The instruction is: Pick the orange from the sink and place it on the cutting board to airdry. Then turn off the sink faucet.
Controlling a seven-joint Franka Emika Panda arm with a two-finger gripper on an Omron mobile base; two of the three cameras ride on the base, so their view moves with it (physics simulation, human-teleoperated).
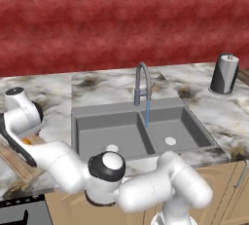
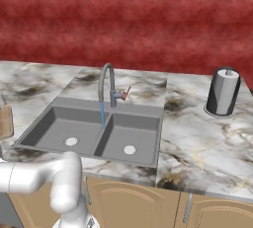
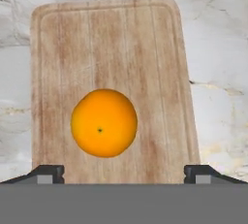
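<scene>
The orange [image 3: 103, 122] lies on the cutting board [image 3: 111, 48], a light brown wooden board on the marble counter left of the sink [image 1: 97, 114]. My gripper [image 3: 124, 174] hovers over it, open, its fingertips [image 3: 48, 173] spread wider than the fruit and apart from it. From the left base view a sliver of the orange [image 1: 26, 140] shows beside my hand on the cutting board [image 1: 17, 164]. The sink faucet [image 1: 142, 84] stands behind the divider between the two basins, and a blue stream of water [image 1: 147, 114] runs from its spout.
A dark cylinder with a white top [image 1: 224, 74] stands on the counter at the far right. My arm stretches low across the counter's front edge toward the left. A red wall backs the counter. Cabinet doors [image 2: 148, 207] lie below the sink.
</scene>
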